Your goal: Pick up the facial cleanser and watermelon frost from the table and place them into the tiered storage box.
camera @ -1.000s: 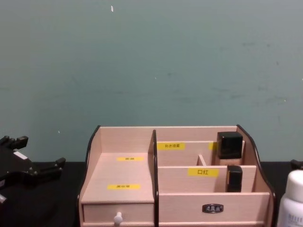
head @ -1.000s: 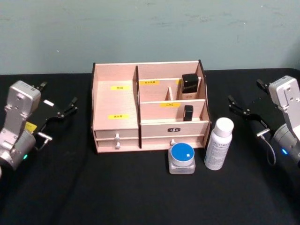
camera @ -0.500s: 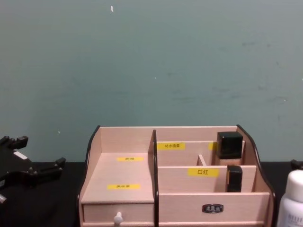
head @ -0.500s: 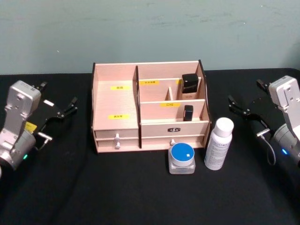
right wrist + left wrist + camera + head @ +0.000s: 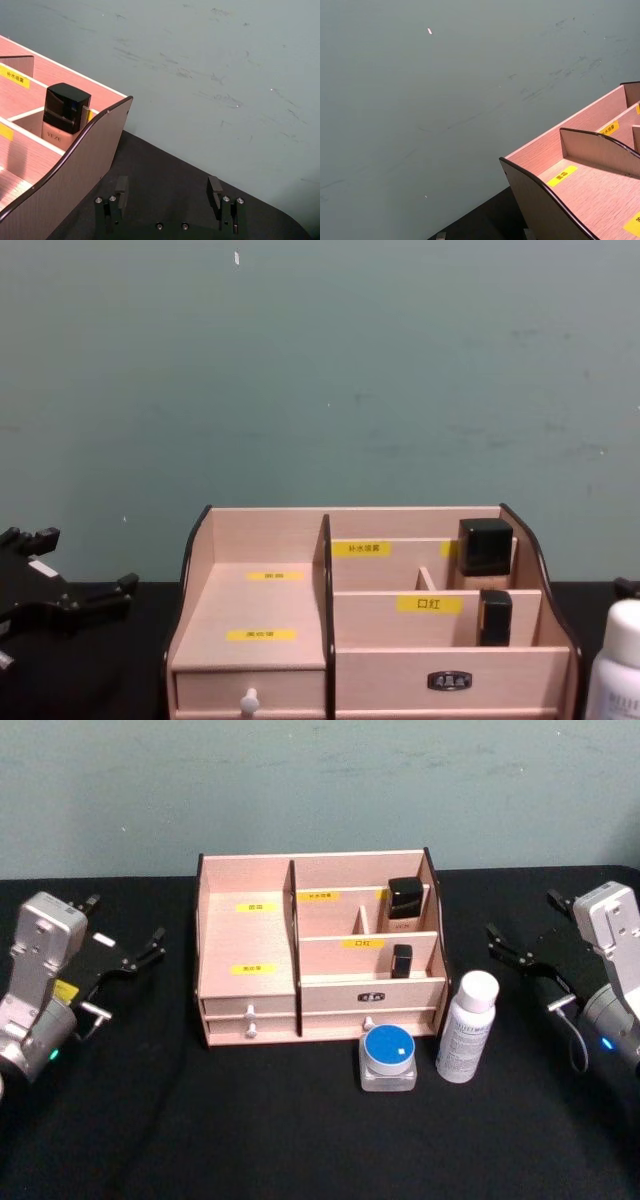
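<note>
The facial cleanser [image 5: 466, 1027], a tall white bottle, stands on the black table just right of the tiered storage box [image 5: 225, 935]; its cap also shows in the chest view [image 5: 615, 660]. The watermelon frost [image 5: 388, 1057], a squat jar with a blue lid, sits in front of the box's right drawer, beside the bottle. My left gripper [image 5: 122, 922] hovers open to the left of the box, holding nothing. My right gripper [image 5: 523, 918] is open too, off to the right of the bottle and a little behind it. The right wrist view shows its fingers [image 5: 214, 189] spread with nothing between them.
Two small black-capped bottles stand in the box's right compartments, one at the back [image 5: 404, 901] and one lower [image 5: 401, 960]. The box's large left compartment holds nothing. Black tablecloth [image 5: 250, 1130] stretches bare in front. A teal wall closes off the back.
</note>
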Action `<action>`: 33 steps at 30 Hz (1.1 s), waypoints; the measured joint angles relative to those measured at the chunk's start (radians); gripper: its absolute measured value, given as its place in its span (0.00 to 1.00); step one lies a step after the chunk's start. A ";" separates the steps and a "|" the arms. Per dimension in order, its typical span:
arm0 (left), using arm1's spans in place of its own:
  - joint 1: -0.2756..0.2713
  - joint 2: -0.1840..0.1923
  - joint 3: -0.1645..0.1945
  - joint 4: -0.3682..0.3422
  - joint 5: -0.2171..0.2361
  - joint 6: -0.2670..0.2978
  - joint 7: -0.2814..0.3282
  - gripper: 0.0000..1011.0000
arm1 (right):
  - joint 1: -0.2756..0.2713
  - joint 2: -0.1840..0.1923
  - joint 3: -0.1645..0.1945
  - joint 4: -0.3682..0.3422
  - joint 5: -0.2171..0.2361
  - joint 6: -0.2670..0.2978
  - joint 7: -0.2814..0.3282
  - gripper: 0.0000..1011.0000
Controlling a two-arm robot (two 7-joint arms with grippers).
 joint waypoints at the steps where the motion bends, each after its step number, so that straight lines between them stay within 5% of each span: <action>1: 0.000 0.000 0.000 0.000 0.000 0.000 0.000 0.99 | 0.000 0.000 0.000 0.000 0.000 0.000 0.000 0.99; 11: 0.000 0.000 0.000 0.000 0.000 0.000 0.000 0.99 | -0.003 -0.002 0.005 0.000 0.000 0.002 0.003 0.99; 17: 0.000 0.000 0.000 0.000 0.000 0.000 0.000 0.99 | -0.040 0.003 0.040 -0.040 0.020 0.018 0.017 0.99; 33: 0.000 0.000 0.000 0.000 0.000 0.000 0.000 0.99 | -0.267 0.112 0.211 -0.377 0.158 0.062 0.087 0.99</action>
